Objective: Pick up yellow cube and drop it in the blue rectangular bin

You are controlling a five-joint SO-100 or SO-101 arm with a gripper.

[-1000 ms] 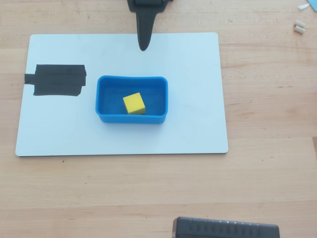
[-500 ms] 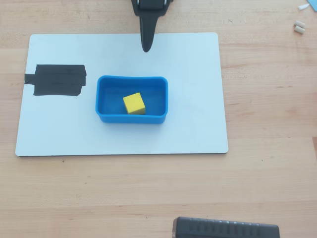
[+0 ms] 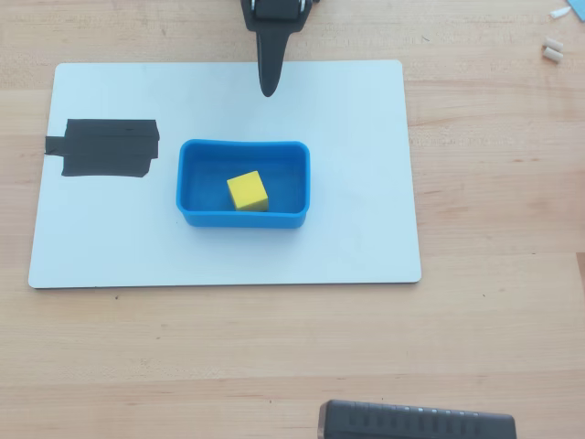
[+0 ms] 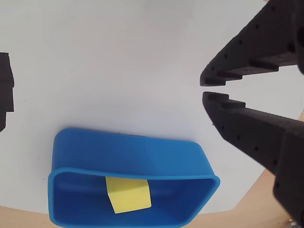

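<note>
The yellow cube point(image 3: 248, 191) sits inside the blue rectangular bin point(image 3: 243, 219), apparently delivered; the empty gripper point(image 4: 203, 91), fingertips nearly together, hangs beyond the bin's far rim.

The arm reaches in from the top edge of the overhead view, its black gripper point(image 3: 267, 90) pointing down toward the blue rectangular bin point(image 3: 196, 215) but well apart from it. In the wrist view the two fingers point(image 4: 247, 128) are nearly together, a narrow gap between their tips, holding nothing.
</note>
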